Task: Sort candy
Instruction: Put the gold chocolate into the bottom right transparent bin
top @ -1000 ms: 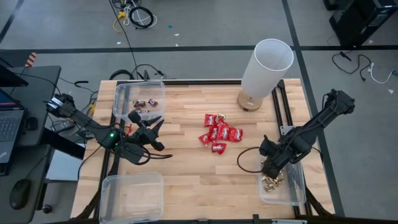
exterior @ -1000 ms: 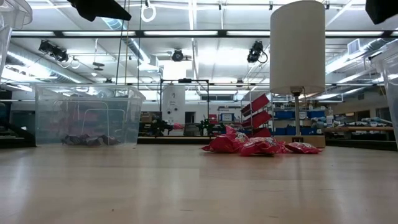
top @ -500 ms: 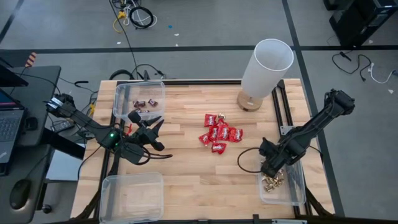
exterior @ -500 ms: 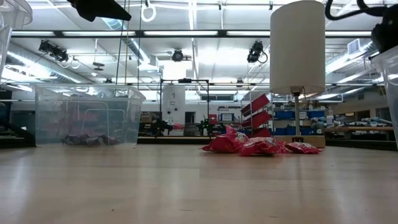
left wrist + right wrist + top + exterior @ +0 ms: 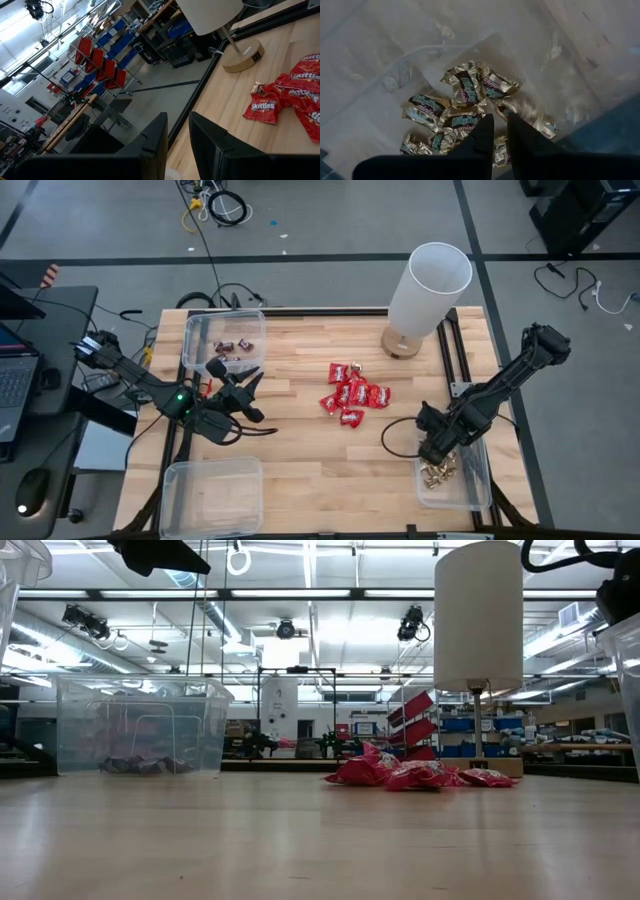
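Observation:
A heap of shiny red candy packets (image 5: 353,397) lies mid-table, also seen in the left wrist view (image 5: 285,100). Dark mini bars (image 5: 235,346) lie in the far left clear bin (image 5: 190,330). Gold-foil pieces (image 5: 465,100) lie on the floor of the near right clear bin (image 5: 470,495). My right gripper (image 5: 500,120) points down over them, open by a narrow gap with nothing between the fingers. A blurred gold piece (image 5: 522,107) shows just past the fingertips. My left gripper (image 5: 177,120) hovers open and level near the far left bin, facing the red heap.
A white lamp (image 5: 425,295) on a wooden base stands at the far right of the table. Another clear bin (image 5: 210,498) sits at the near left corner. Bare wood lies between the red heap and the near edge.
My right gripper has come down toward the bin of gold pieces and then stopped. In the low view its arm has dropped lower at the top right corner. The candy heaps and the bins have stayed put.

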You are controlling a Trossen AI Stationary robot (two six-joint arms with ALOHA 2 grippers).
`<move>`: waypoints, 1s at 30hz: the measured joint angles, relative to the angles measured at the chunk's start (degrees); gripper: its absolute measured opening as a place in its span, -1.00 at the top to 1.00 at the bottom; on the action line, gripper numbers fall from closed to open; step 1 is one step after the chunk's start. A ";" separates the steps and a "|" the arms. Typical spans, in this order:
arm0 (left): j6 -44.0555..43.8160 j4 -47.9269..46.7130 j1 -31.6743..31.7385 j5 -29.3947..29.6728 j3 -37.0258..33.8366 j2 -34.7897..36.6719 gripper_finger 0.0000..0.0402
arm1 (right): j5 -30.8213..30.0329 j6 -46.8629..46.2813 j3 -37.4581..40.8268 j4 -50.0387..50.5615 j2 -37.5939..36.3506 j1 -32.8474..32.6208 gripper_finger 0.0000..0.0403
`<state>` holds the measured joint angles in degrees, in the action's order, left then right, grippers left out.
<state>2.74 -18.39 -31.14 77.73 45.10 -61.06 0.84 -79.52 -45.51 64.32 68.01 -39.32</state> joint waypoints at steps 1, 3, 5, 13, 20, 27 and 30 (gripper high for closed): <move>-0.02 0.00 0.00 0.00 0.00 0.00 0.59 | -0.09 -0.14 0.01 0.04 0.00 0.01 0.78; 0.00 -0.02 0.00 0.00 0.00 0.00 0.59 | -0.15 -0.19 -0.01 0.06 0.00 -0.01 0.74; -0.01 -0.04 0.00 0.00 0.00 0.00 0.59 | -0.17 -0.63 -0.01 0.12 0.00 0.01 0.72; 0.00 -0.04 0.00 0.00 0.00 0.00 0.59 | 0.15 -1.54 -0.65 0.44 0.00 -0.01 0.72; -0.04 -0.03 0.01 -0.17 0.00 0.00 0.59 | -3.43 -1.75 -7.20 4.20 -0.02 -0.01 0.73; -0.16 -0.31 0.01 -3.35 -0.01 0.00 0.59 | -12.68 -1.40 -16.14 12.35 -0.05 -0.01 0.73; -0.16 -0.35 0.00 -6.00 0.00 0.00 0.59 | -17.19 0.00 -19.63 14.11 -0.07 0.01 0.73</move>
<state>2.58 -18.74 -31.14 71.73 45.10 -61.06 -16.35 -79.51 -65.14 78.44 67.94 -39.31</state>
